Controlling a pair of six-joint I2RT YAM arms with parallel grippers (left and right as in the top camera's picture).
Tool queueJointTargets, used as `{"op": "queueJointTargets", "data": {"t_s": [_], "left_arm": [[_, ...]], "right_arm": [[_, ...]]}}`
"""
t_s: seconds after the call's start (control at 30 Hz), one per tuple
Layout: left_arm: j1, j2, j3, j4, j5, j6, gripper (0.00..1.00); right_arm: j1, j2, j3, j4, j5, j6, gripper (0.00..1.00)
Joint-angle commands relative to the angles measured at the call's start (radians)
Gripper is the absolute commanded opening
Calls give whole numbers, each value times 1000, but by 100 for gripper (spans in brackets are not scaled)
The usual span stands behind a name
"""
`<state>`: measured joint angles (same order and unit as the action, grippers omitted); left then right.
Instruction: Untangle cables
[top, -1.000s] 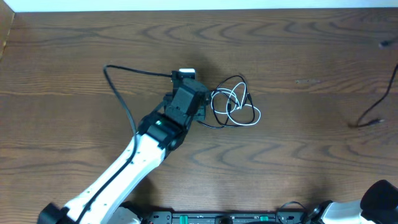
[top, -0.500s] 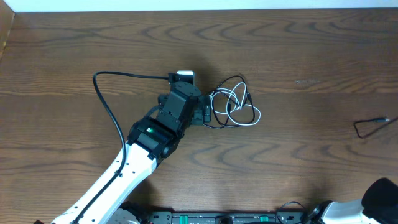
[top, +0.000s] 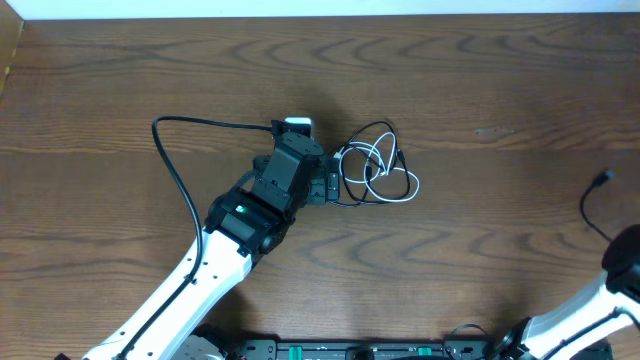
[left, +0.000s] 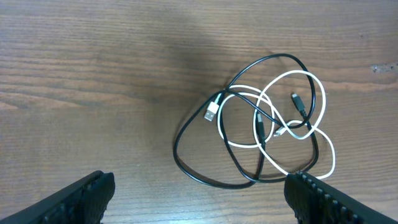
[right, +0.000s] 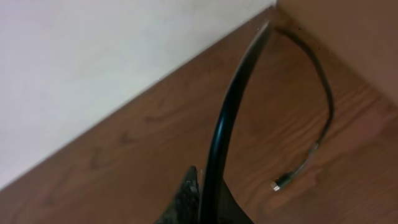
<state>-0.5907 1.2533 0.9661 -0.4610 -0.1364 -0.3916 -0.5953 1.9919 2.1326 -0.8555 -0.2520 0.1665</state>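
While the left end effector hangs spread wide, cables, likely light and limp, lie tangled just ahead; best pinched at the nearest black loop. The right end effector pinches another black cord.

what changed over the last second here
The left arm drew back slightly toward its base, away from the cables, and the left gripper stands open, holding nothing. The right arm came down further into the overhead view, shifting its black wire. The cables lie as they were.
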Motion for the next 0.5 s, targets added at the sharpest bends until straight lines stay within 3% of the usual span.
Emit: {"op": "queueJointTargets", "data": {"t_s": [0.0,0.17,0.27,0.3,0.37,0.4,0.47], "left_arm": [[3,-11,-5,-2,-2,5,93],[3,-11,-5,-2,-2,5,93],[3,-11,-5,-2,-2,5,93],[3,-11,-5,-2,-2,5,93],[3,-11,-5,-2,-2,6,93],[3,-11,-5,-2,-2,6,93],[3,-11,-5,-2,-2,6,93]], "right_arm": [[41,73,8,-2,68,-34,1],[85,172,8,1,130,-37,2],[111,219,8,0,184,-38,26],[116,231,8,0,193,-37,43],[122,246,8,0,193,-31,88],[123,247,8,-2,193,-23,99],[125,244,8,-2,189,-15,99]]}}
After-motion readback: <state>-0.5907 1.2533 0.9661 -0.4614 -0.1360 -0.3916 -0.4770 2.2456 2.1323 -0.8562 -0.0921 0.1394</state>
